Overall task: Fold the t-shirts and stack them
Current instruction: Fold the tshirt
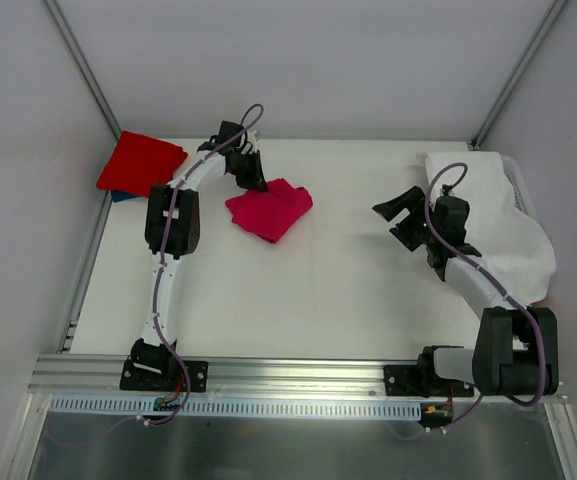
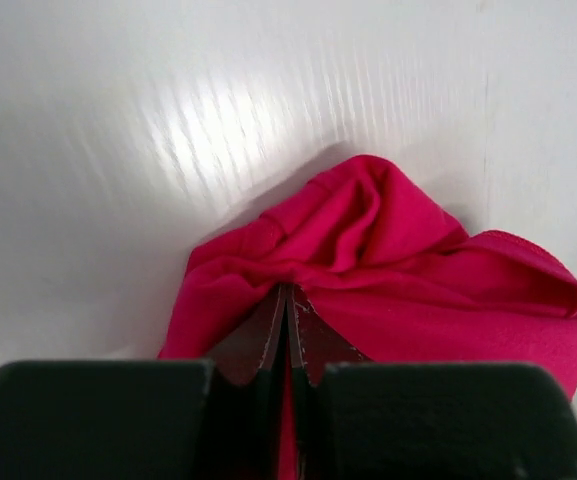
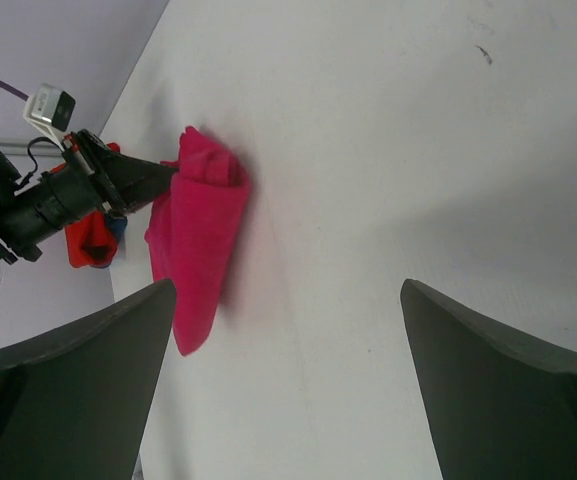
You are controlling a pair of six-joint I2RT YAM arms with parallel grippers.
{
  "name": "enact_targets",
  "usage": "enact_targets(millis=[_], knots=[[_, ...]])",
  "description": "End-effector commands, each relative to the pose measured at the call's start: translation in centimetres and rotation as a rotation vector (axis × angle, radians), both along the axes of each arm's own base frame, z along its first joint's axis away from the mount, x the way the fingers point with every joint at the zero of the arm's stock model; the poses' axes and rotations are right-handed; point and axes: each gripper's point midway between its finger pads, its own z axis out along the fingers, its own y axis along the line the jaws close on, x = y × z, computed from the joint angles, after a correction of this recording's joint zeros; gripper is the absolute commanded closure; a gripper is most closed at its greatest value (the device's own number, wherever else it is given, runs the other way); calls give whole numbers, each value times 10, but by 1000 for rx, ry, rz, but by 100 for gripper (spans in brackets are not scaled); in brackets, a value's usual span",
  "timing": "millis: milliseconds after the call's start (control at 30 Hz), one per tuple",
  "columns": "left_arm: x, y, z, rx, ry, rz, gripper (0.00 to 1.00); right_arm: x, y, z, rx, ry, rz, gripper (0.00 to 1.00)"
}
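At the near edge of the table (image 1: 318, 300) a metal rail (image 1: 298, 375) carries the bases of both arms. From there the right arm bends up over the right side of the table, and the right gripper (image 1: 396, 222) hangs above the bare white surface with its two fingers spread wide and nothing between them. In its own camera the right gripper (image 3: 283, 300) looks to the left, toward the crimson-pink t-shirt (image 3: 203, 230), and it is well apart from it. This crimson-pink t-shirt (image 1: 270, 210) lies as a crumpled heap a little left of the table's middle, toward the far side, with soft folds standing up. The left gripper (image 1: 254, 183) is at the far left edge of the heap. In the left wrist view the left gripper (image 2: 288, 300) has its fingers pressed together, and a thin fold of the crimson-pink t-shirt (image 2: 388, 270) is pinched between them. Farther away, in the far left corner of the table, the red t-shirt (image 1: 140, 163) lies folded and flat on top of the blue t-shirt (image 1: 120, 196), of which only a small edge shows. On the far right a big white cloth (image 1: 498, 220) hangs over the table's edge. A small white block (image 3: 48, 105) sits on the left arm. Any writing on it is too small to read.
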Motion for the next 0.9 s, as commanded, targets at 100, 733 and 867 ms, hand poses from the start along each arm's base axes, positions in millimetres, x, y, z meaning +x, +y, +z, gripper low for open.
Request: enact_targets(millis=[100, 733, 867], knots=[[50, 15, 20, 20, -129, 32, 99, 8, 7, 8, 41, -58, 36, 1], [39, 50, 335, -255, -619, 282, 55, -16, 7, 26, 25, -133, 46, 1], [-15, 78, 225, -160, -343, 610, 53, -21, 7, 24, 19, -131, 54, 1]])
